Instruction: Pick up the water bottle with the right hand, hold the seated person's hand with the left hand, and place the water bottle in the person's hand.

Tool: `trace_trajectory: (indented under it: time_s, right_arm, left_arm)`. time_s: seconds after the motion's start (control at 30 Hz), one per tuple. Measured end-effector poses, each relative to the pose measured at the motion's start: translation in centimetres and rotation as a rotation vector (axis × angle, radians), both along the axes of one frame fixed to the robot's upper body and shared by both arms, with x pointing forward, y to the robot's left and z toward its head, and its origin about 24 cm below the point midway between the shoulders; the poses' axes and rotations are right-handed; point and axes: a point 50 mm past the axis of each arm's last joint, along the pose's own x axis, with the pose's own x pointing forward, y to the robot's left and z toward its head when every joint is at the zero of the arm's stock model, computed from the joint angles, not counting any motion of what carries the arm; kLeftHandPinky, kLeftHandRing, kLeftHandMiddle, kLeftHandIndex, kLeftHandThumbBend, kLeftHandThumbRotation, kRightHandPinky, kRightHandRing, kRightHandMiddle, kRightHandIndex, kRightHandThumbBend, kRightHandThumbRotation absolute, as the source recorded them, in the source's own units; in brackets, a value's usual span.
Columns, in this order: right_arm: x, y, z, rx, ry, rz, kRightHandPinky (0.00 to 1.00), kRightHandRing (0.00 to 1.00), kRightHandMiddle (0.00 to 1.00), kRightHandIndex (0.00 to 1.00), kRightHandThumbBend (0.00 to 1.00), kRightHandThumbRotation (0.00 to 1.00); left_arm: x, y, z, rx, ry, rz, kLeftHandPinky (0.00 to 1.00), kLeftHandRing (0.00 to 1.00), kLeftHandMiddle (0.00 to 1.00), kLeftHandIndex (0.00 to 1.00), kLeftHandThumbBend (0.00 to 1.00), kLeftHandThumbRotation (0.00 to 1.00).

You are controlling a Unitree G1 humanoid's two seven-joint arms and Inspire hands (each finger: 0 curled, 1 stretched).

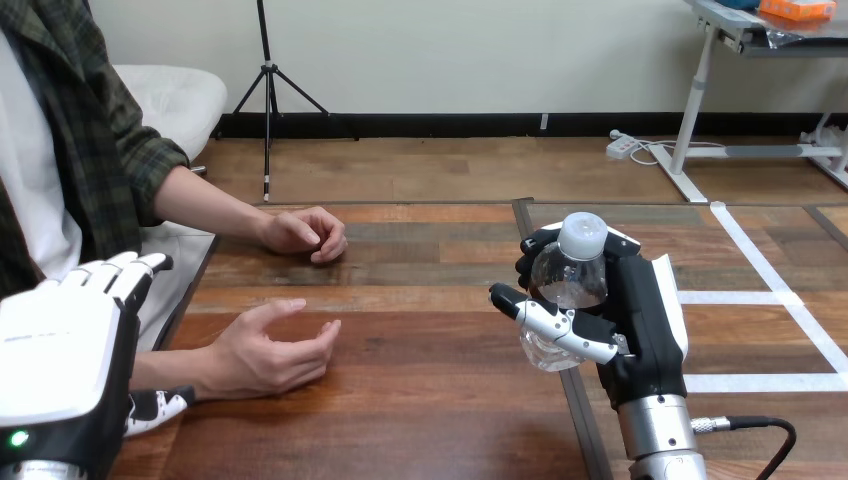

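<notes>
Right hand: fingers and thumb curled round the clear water bottle, over the table right of centre. The bottle's long axis is near upright, white cap on top. Left hand, near left: back to the camera, fingers straight and together, thumb beside the wrist of the person's near hand, which is cupped and well apart from the bottle. The person's far hand rests on the table, loosely closed.

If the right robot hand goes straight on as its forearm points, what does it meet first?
Probably nothing: the right robot hand, curled round the clear plastic water bottle with white cap, has only bare brown wooden table ahead; depth is unclear.
</notes>
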Motion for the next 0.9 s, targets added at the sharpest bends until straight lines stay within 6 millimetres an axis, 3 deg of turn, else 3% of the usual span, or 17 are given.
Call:
trace_trajectory:
  time_s: [0.9]
  right_arm:
    - [0.0,0.1,-0.1,-0.008,0.017,0.019,0.38,0.42,0.47,0.49,0.72,0.0]
  left_arm:
    - [2.2,-1.2,-1.6,0.028,0.265,0.012,0.79,0.82,0.84,0.82,0.89,0.04]
